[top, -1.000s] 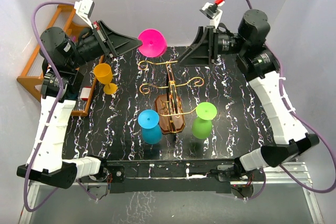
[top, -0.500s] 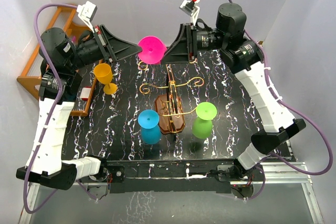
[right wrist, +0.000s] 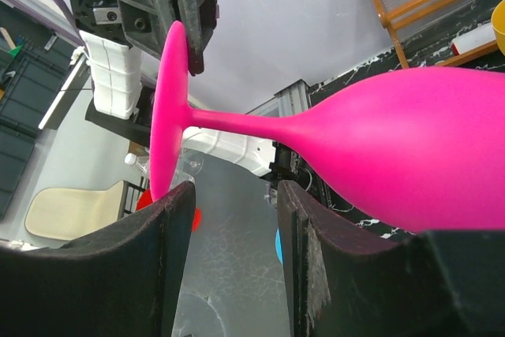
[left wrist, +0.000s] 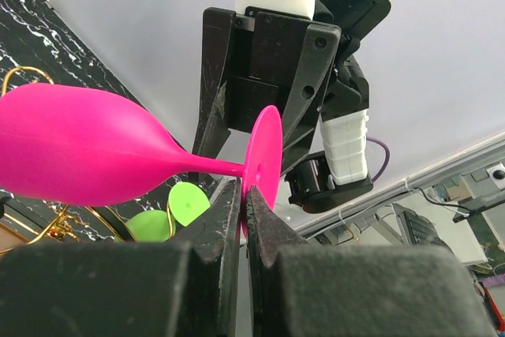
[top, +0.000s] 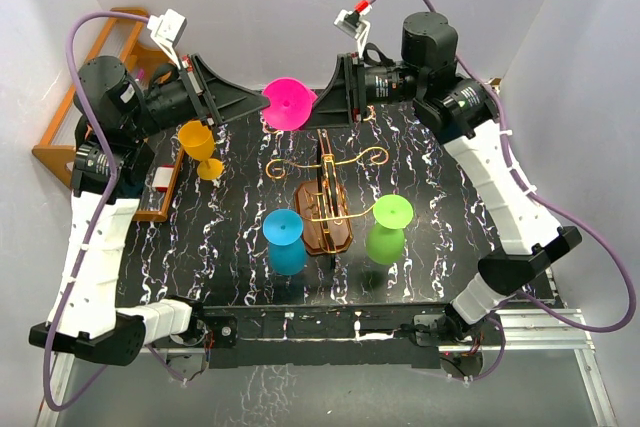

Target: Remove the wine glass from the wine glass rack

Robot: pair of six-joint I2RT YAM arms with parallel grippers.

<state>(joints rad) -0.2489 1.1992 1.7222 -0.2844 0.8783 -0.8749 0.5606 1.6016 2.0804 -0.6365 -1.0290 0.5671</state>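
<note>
Left wrist: wine glass [left wrist: 87, 147] bowl partly off-frame

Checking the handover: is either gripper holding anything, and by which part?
The left gripper pinches the pink wine glass by the edge of its round foot. The right gripper is open near the stem, gripping nothing.

We saw the right tool [top: 323, 112] swing left, right up to the pink wine glass [top: 288, 105], which dipped slightly.
</note>
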